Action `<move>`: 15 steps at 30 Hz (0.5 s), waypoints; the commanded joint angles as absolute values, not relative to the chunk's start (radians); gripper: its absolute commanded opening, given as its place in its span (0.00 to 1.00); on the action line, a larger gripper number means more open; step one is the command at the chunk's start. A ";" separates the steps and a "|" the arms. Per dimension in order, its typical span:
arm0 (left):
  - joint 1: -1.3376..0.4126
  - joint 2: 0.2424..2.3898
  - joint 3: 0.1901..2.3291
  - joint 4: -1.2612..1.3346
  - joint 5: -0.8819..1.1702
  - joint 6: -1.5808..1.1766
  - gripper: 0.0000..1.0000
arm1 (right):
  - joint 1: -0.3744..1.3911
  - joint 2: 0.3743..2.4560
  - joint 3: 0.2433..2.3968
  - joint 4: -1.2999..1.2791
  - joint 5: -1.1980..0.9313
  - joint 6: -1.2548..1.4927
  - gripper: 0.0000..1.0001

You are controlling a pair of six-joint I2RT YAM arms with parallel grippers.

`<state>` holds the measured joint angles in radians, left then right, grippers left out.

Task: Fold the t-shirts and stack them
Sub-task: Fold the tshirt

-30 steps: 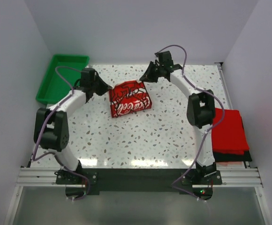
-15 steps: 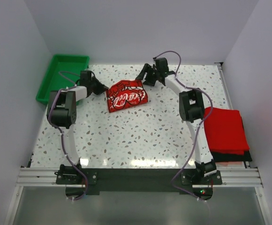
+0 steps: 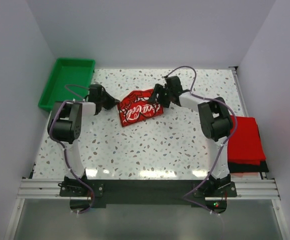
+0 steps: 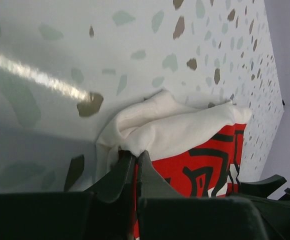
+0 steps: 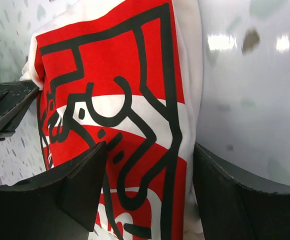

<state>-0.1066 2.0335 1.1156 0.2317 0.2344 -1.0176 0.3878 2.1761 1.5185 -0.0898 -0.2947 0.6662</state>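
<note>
Top view, change: the off-white folded cotton t-shirt with a red, white and black print [image 3: 139, 107] lay squarer a second ago; now it is skewed, with its right end farther back. The right gripper [image 3: 157, 95] has come down from beyond the shirt's far right corner to its right end.
Top view, left hand: the left gripper [image 3: 112, 103] sits at the shirt's left end.
Top view, surface and room: a white speckled terrazzo table [image 3: 160, 150] between plain pale walls. A green plastic tray [image 3: 67, 80] lies left of and beyond the printed shirt. A folded stack of bright red t-shirts [image 3: 245, 140] lies well to its right, on a black t-shirt [image 3: 263, 167].
Left wrist view: only here does the left gripper [image 4: 135, 157] show its grip, with jaws pinched together on the shirt's [image 4: 185, 130] off-white hem.
Right wrist view: only here is the right gripper [image 5: 150, 150] seen with jaws spread wide, straddling the print [image 5: 110, 75] without clamping it. The left gripper [image 5: 5, 107] shows at the shirt's far end.
</note>
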 commanded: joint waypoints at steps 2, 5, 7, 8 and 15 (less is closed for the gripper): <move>-0.181 1.921 0.910 0.221 0.195 -1.048 0.00 | 0.403 2.001 1.324 -0.029 -0.293 0.702 0.69; -0.228 1.826 0.778 0.242 0.180 -1.068 0.00 | 0.414 1.895 1.131 -0.005 -0.295 0.721 0.68; -0.267 1.737 0.711 0.252 0.164 -1.083 0.00 | 0.437 1.769 0.990 -0.014 -0.265 0.722 0.68; -0.276 1.706 0.643 0.255 0.161 -1.089 0.00 | 0.445 1.728 0.947 -0.020 -0.264 0.724 0.68; -0.302 1.407 0.505 0.137 0.129 -1.046 0.00 | 0.540 1.393 0.698 -0.124 -0.147 0.739 0.70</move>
<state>-0.3073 1.5047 0.5228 0.2138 0.1757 -1.0801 0.5312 1.4750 0.7319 -0.0971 -0.2314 0.7216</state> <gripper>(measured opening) 0.026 0.692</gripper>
